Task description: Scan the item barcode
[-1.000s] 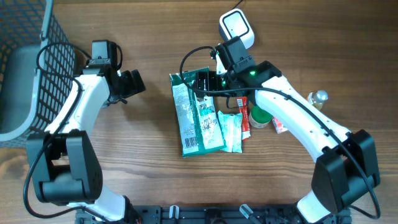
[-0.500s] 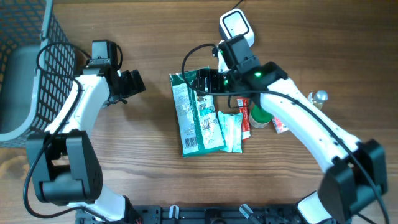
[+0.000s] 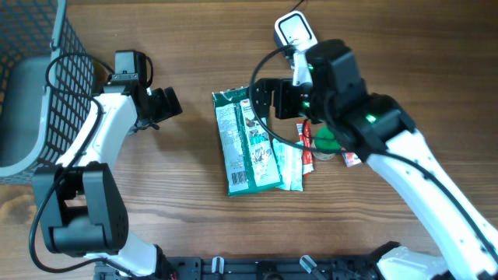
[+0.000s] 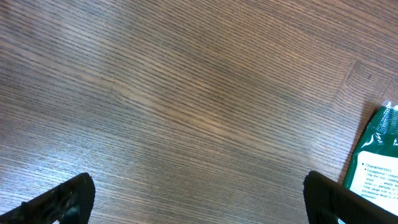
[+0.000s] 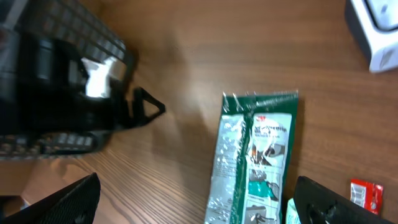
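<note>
We've raised our right gripper [image 3: 263,97] above the green packet [image 3: 249,144], jaws spread and empty like the left gripper [image 3: 165,105]; scanning seemingly hasn't begun.

The green pouch [image 4: 378,163] is cut by the left wrist view's right edge, its print too small to read. The right wrist view is blurred, and the white scanner [image 5: 380,28] and red packet [image 5: 365,189] run off its edges. Overhead, the right arm [image 3: 373,124] covers part of a green-capped item [image 3: 326,144].
</note>
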### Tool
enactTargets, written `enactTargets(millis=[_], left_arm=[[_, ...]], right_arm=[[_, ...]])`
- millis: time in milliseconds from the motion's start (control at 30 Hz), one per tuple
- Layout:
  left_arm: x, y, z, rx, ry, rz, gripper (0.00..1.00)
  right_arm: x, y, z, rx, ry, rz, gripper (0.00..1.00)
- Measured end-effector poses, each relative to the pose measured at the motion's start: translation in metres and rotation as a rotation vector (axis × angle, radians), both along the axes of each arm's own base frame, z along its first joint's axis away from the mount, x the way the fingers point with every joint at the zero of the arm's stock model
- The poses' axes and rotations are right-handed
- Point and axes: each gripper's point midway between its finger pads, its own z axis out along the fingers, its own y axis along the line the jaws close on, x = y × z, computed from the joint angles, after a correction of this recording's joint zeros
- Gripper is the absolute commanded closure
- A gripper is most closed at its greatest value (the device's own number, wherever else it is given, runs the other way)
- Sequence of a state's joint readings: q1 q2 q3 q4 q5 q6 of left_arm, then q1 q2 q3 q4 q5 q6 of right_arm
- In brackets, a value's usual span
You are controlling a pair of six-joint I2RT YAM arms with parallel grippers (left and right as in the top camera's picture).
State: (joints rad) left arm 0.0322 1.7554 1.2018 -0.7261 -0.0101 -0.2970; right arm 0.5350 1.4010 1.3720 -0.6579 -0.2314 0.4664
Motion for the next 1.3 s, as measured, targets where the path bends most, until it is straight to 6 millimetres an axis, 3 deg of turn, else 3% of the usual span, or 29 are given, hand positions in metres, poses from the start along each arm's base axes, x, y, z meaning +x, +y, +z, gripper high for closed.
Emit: enactTargets(millis=[67,200,267,367,433,467,500,567,633,667,733,767,900,1000,1300], left_arm=[[0.000,0.000,0.000,0.000,0.000,0.000,0.00],[0.000,0.000,0.000,0.000,0.000,0.000,0.00],[0.000,0.000,0.000,0.000,0.000,0.000,0.00],[0.000,0.000,0.000,0.000,0.000,0.000,0.00],[0.000,0.000,0.000,0.000,0.000,0.000,0.00],[0.000,0.000,0.000,0.000,0.000,0.000,0.00],[0.000,0.000,0.000,0.000,0.002,0.000,0.00],[0.000,0.000,0.000,0.000,0.000,0.000,0.00],[0.000,0.000,0.000,0.000,0.000,0.000,0.00],[0.000,0.000,0.000,0.000,0.000,0.000,0.00],[0.000,0.000,0.000,0.000,0.000,0.000,0.00],[0.000,0.000,0.000,0.000,0.000,0.000,0.00],[0.000,0.000,0.000,0.000,0.000,0.000,0.00],[0.000,0.000,0.000,0.000,0.000,0.000,0.00],[0.000,0.000,0.000,0.000,0.001,0.000,0.00]], right_arm=[[0.000,-0.012,0.017,-0.006,-0.059,-0.046,0.00],[0.005,-0.079,0.069,-0.063,-0.250,-0.306,0.00],[-0.002,-0.113,0.085,-0.096,-0.301,-0.421,0.00],[-0.029,-0.166,0.112,-0.123,-0.371,-0.578,0.00],[-0.049,-0.185,0.123,-0.123,-0.400,-0.623,0.63],[-0.061,-0.195,0.124,-0.140,-0.404,-0.645,0.49],[-0.077,-0.209,0.123,-0.166,-0.398,-0.673,0.43],[-0.104,-0.230,0.123,-0.177,-0.413,-0.722,0.60],[-0.127,-0.247,0.120,-0.135,-0.449,-0.788,0.63],[-0.134,-0.253,0.120,-0.111,-0.471,-0.815,0.67],[-0.150,-0.266,0.121,-0.002,-0.574,-0.891,0.94],[-0.156,-0.271,0.124,0.053,-0.635,-0.922,0.96],[-0.167,-0.285,0.136,0.239,-0.870,-1.016,0.96],[-0.160,-0.282,0.133,0.297,-0.965,-0.995,0.96],[-0.132,-0.277,0.084,0.325,-1.081,-0.943,0.96]])
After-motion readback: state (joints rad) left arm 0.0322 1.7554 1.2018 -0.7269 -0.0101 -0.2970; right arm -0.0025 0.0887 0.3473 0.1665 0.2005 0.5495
